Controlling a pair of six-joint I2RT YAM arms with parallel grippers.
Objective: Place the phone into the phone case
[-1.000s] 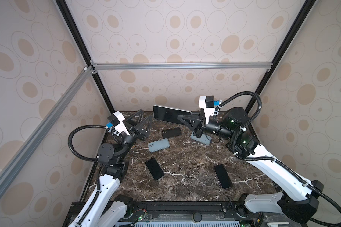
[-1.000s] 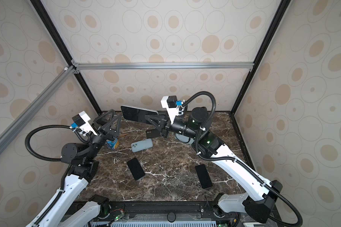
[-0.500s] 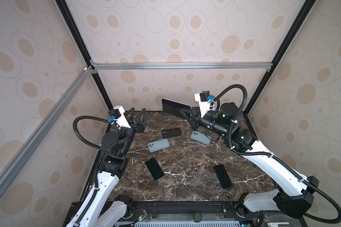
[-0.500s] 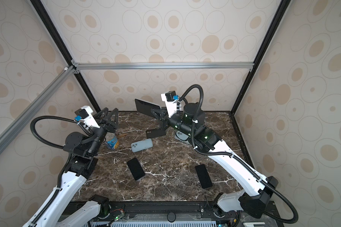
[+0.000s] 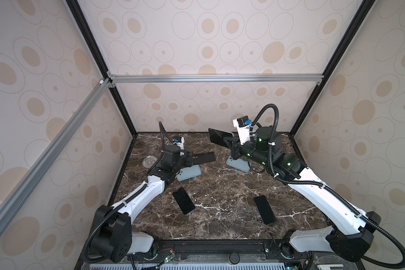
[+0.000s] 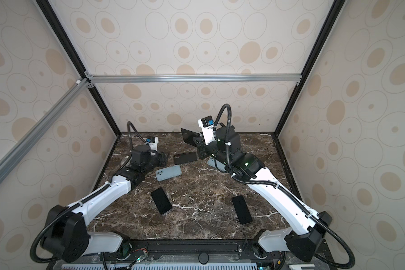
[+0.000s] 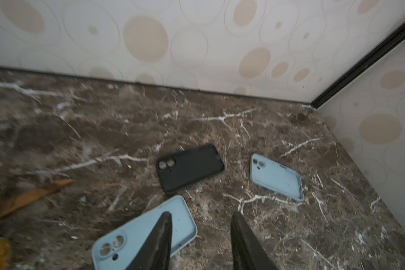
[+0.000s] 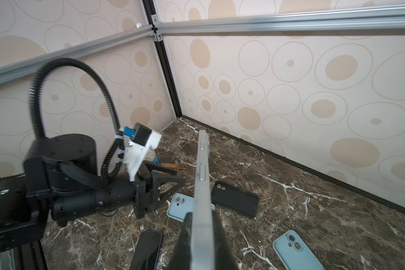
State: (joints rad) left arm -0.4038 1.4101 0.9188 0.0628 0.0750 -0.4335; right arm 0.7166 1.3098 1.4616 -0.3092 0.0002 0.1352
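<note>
While your right end effector (image 8: pixel 202 219) clamps the slim silver-edged phone with a dark screen (image 5: pixel 216 136), that phone hangs above the dark brown marble surface (image 5: pixel 220 194), near the centre in both top views. Your left end effector (image 7: pixel 201 215), jaws parted and holding nothing, is coming down toward a light blue silicone phone case (image 7: pixel 126 233) lying left of centre, with a black rubbery phone case (image 7: pixel 189 167) just beyond it.

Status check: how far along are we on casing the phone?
Done: the right gripper holds a phone off the table. In hand: the left gripper, jaws apart, comes down toward a light-blue case. Left: grip the case, then seat the phone in it.
</note>
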